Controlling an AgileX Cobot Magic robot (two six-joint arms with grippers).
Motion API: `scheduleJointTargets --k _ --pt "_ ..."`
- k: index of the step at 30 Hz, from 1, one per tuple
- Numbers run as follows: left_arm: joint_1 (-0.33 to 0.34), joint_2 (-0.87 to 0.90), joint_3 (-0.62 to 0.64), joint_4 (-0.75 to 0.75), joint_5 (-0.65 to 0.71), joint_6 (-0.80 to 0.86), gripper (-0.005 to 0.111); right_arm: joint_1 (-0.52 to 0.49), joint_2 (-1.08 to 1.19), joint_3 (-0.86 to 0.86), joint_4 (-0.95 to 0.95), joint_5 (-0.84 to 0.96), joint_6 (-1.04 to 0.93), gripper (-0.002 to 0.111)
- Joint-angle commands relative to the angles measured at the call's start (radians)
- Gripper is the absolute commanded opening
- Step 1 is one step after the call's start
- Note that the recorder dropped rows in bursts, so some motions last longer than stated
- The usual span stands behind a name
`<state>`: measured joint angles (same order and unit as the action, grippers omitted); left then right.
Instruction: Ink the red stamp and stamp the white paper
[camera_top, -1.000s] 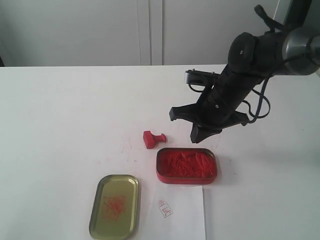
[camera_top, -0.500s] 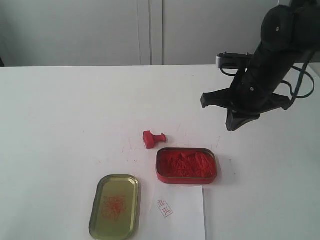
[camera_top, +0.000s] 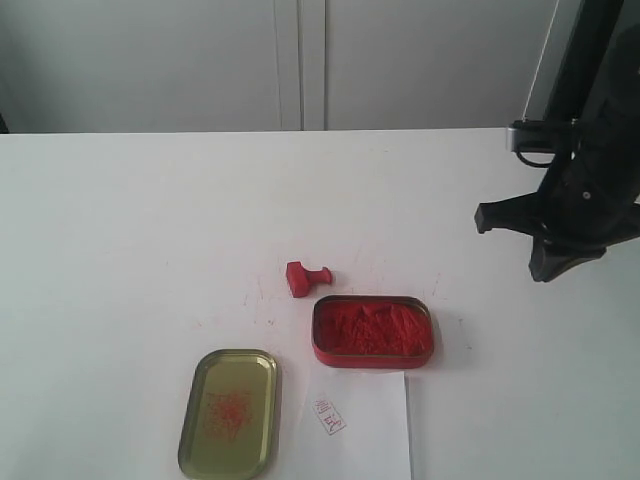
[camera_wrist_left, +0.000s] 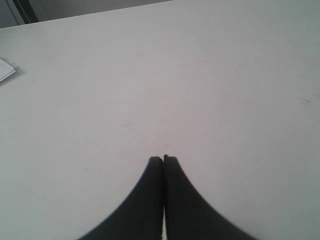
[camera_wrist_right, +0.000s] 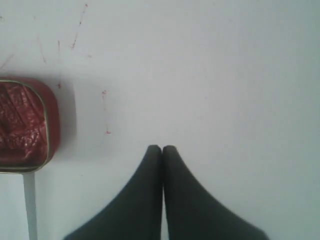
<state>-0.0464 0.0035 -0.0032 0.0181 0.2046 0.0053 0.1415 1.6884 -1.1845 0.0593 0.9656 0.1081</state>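
The red stamp (camera_top: 305, 277) lies on its side on the white table, just behind the open red ink tin (camera_top: 373, 331). The white paper (camera_top: 360, 430) lies in front of the tin and bears a small red imprint (camera_top: 330, 416). My right gripper (camera_top: 548, 272) hangs shut and empty at the far right, well away from the stamp; its wrist view shows the shut tips (camera_wrist_right: 162, 148) beside the tin's end (camera_wrist_right: 22, 125) and a strip of the paper (camera_wrist_right: 30, 205). My left gripper (camera_wrist_left: 163, 159) is shut over bare tabletop and does not show in the exterior view.
A gold lid (camera_top: 231, 412) smeared with red lies left of the paper near the front edge. Faint red marks dot the table around the tin. A pale flat corner (camera_wrist_left: 6, 70) shows at the edge of the left wrist view.
My right arm has swung away to the right and up from above the ink tin, jaws staying shut. The stamp, tin, lid and paper have not moved.
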Motion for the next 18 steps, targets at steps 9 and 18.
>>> scheduleJointTargets --k 9,18 --pt "0.004 -0.003 0.003 -0.001 -0.002 0.003 0.000 -0.022 -0.192 0.160 -0.032 -0.110 -0.034 0.000" --pt "0.004 -0.003 0.003 -0.001 -0.002 0.003 0.000 -0.022 -0.366 0.257 -0.059 -0.203 -0.034 0.000"
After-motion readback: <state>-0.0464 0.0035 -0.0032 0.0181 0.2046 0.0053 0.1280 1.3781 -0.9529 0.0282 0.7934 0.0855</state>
